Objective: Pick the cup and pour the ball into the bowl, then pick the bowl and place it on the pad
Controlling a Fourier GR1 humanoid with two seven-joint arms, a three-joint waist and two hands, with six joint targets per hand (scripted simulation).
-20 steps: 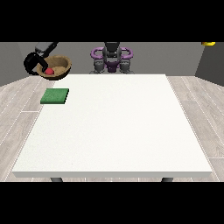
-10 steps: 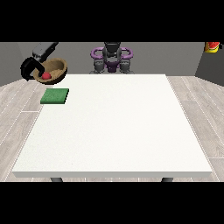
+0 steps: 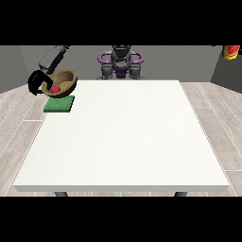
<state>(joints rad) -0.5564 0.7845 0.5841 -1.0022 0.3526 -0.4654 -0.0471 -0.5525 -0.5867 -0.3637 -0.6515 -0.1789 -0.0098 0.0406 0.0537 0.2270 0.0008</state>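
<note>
— Bowl (image 3: pixel 62 81)?
— Brown, tilted, lifted above the table's (image 3: pixel 123 137) far left corner, just over the green pad's (image 3: pixel 59 104) far edge, red ball (image 3: pixel 55 88) inside.
— Held by what?
— Hand at the view's left (image 3: pixel 37 81), black fingers curled round its left rim.
— The other hand?
— Out of sight; only a yellow-and-red object (image 3: pixel 231 51) shows far right.

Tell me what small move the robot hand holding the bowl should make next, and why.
Probably lower the bowl slightly toward the camera onto the green pad. The robot hand at the view's left holds the brown bowl tilted, with the red ball inside, just behind and above the pad at the table corner, so only the set-down seems left.
</note>
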